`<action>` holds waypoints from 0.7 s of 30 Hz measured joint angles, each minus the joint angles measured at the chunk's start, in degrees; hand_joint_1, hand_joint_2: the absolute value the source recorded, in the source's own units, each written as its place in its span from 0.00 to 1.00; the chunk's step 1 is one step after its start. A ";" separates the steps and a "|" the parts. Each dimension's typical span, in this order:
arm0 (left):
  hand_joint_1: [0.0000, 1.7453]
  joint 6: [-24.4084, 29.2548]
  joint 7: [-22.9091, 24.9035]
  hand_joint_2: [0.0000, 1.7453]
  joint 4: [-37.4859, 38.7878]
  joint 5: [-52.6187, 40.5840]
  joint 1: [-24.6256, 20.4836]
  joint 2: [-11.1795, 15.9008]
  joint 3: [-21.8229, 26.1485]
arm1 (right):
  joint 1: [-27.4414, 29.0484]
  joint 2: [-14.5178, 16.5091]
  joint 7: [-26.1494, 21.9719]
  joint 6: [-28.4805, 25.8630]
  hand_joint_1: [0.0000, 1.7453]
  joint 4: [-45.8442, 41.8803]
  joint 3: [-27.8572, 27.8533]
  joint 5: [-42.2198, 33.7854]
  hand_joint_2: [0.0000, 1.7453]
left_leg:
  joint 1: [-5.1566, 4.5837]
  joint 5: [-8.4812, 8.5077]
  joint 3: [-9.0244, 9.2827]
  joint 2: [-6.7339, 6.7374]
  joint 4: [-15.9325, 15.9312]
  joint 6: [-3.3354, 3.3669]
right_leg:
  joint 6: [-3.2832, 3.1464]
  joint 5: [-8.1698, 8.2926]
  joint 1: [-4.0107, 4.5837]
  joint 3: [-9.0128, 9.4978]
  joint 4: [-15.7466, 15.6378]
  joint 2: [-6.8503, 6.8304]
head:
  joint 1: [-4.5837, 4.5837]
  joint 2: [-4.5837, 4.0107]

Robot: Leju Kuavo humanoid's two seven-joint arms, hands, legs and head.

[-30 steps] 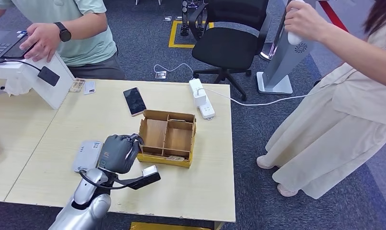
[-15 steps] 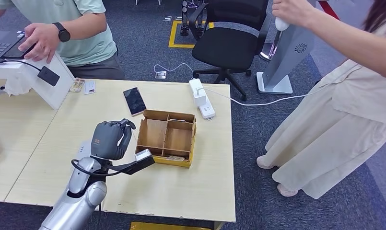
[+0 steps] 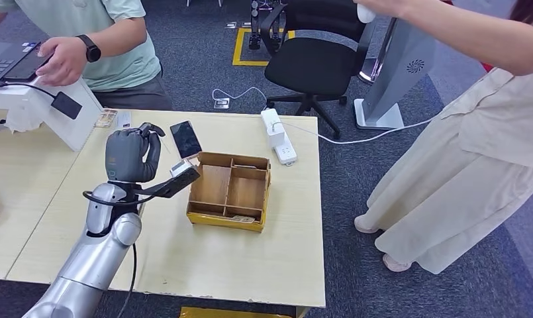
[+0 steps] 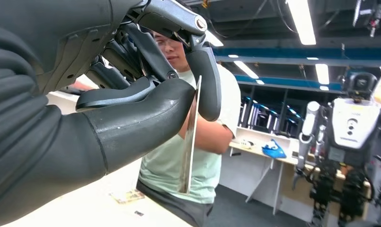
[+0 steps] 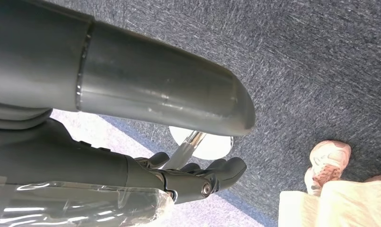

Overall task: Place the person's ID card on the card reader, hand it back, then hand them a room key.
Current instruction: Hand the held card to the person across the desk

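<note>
My left hand is raised above the left half of the wooden table, fingers pointing toward the person in the green shirt behind the table. In the left wrist view the left hand pinches a thin card, seen edge-on, between thumb and a finger, with that person right behind it. My arm covers the spot where the card reader lay. My right hand hangs beside me over the carpet with nothing in it.
A cardboard box with compartments sits mid-table, cards in its front slot. A phone, a power strip and loose cards lie near the far edge. A white stand is at left. A second person stands at right.
My left hand has lifted from the table beside the box and swung back and to the left, toward the person in green, carrying the card. The person at right raised an arm.
</note>
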 joint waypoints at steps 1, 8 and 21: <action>1.00 0.39 0.02 1.00 0.51 0.01 -0.46 -0.13 0.23 | 0.00 0.00 0.07 -0.01 0.00 0.00 0.07 0.00 0.00 | 0.00 0.00 0.00 0.00 0.00 0.00 | 0.00 0.00 0.00 0.00 0.00 0.00 | -0.01 0.01; 1.00 4.20 1.58 1.00 3.86 -0.75 -3.96 -1.25 2.25 | 0.01 0.00 0.38 -0.01 0.00 0.00 0.32 -0.02 0.00 | 0.00 0.00 0.00 0.00 0.00 0.00 | 0.00 0.00 0.00 0.00 0.00 0.00 | -0.01 0.01; 1.00 7.98 4.01 1.00 8.20 -2.37 -9.46 -2.13 5.48 | 0.07 0.02 0.51 -0.16 0.00 0.01 0.51 -0.79 0.00 | 0.00 0.00 0.00 0.00 0.00 0.00 | 0.00 0.00 0.00 0.00 0.00 0.00 | -0.01 0.01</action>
